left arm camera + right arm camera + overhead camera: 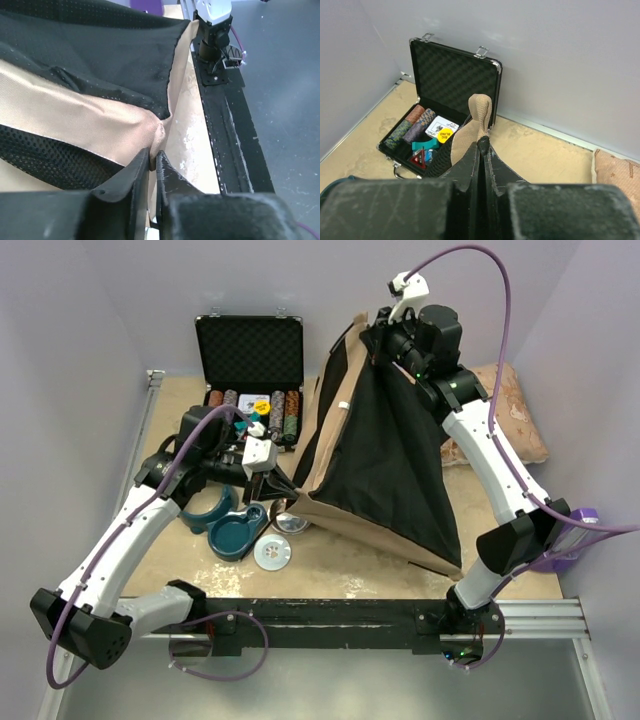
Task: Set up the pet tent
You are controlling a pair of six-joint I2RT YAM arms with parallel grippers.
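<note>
While our left gripper (154, 157) pinches the low tan corner of the tent (385, 455), in front of the case (250, 355), our right gripper (482, 142) is clamped tight on the peak, right of the case lid. The tent hangs half-raised just right of the case. If we pull apart too hard, the thin cloth may slip free, and the tent would slump toward the case.

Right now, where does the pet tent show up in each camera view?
Top external: pet tent stands centre-right, peak toward the back.
Left wrist: its tan-and-black fabric fills the left, a fold pinched in the left tool.
Right wrist: only a tan tip, centre, above the shut right tool.
Shared landmark: the beige tabletop.
</note>
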